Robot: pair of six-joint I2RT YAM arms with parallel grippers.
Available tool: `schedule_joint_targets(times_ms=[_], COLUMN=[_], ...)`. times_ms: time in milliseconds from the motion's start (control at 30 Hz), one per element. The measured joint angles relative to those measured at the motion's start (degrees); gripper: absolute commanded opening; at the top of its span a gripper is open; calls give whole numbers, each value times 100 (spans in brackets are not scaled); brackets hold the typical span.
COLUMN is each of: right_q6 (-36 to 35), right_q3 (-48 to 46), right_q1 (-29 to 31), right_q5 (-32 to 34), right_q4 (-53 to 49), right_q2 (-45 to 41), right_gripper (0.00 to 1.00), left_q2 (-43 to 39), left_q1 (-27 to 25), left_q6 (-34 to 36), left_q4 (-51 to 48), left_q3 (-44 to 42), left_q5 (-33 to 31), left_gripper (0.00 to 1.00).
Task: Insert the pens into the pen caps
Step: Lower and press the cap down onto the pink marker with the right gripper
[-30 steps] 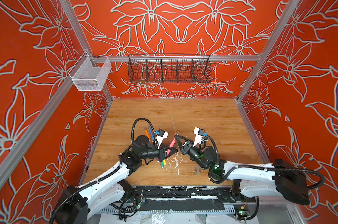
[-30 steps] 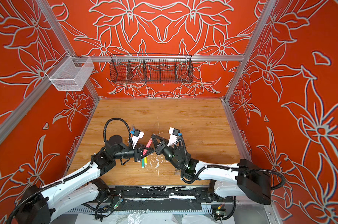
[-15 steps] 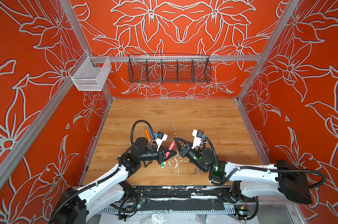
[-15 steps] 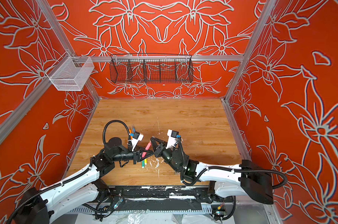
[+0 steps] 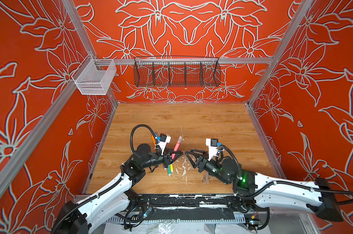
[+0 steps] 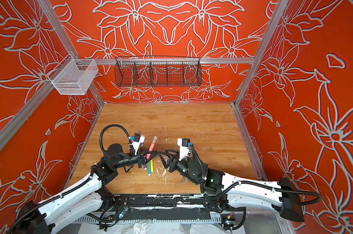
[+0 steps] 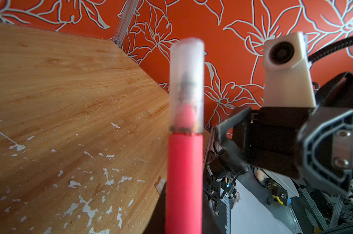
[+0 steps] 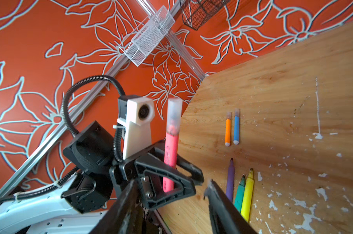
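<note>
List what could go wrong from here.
1. The right end effector, open, sits close beside the left end effector; a careless pull-back might bump the pink pen askew.
2. The clear cap may be only lightly seated and could pop off when set down.
3. The purple pen, green pen and yellow pen lie beneath that grip; lowering there could scatter them.

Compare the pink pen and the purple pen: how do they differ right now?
The pink pen wears a clear cap; the purple pen has a bare tip. The pink pen is gripped in the left pincer, off the table; the purple pen lies flat on it, untouched. Both are slim markers of similar build.
</note>
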Motion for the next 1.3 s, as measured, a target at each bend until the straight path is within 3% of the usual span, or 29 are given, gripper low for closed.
schedule_joint_targets(times_ms=[367, 667, 967, 1233, 1300], right_q6=[63, 76, 46, 127, 151], right_q3=[1047, 1692, 1943, 1943, 1941], right_q1=[-918, -1056, -1084, -1126, -1123], right_q5=[-721, -1276, -1427, -1456, -1456], right_q4=[-603, -743, -750, -785, -776], right_q2=[944, 1729, 1827, 1886, 1886], right_gripper=[59, 57, 36, 2, 0], left_q2=[11, 11, 11, 7, 2], left_q1=[-127, -151, -155, -155, -155], left_q6=[195, 251, 273, 297, 297], left_q4=[-7, -20, -46, -48, -48], left_q3=[0, 0, 0, 4, 4], left_q5=[-57, -96, -133, -170, -177], left_gripper=[0, 0, 0, 0, 0])
